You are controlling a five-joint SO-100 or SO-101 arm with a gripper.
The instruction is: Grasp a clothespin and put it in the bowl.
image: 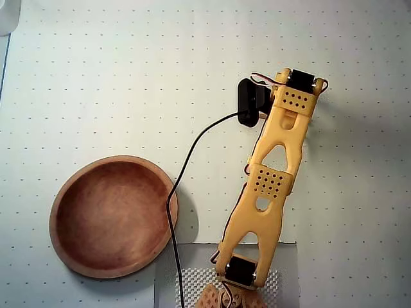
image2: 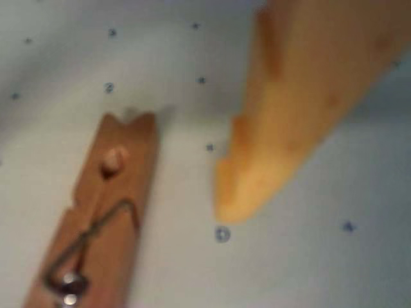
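One clothespin (image2: 96,218) lies flat on the dotted mat, just left of an orange fingertip (image2: 257,186) in the wrist view; the arm hides it from overhead. It looks light, stiff and slim, so I'd pinch across its narrow sides near the coil. The gripper (image2: 160,192) stands mostly open, and the bowl (image: 64,192) sits empty, well apart.

Bowls: one, the bowl (image: 113,216)
Clothespins: one, the clothespin (image2: 96,218), wrist view only
Arms: one, the arm (image: 273,183)
Cables: one, the cable (image: 183,173)
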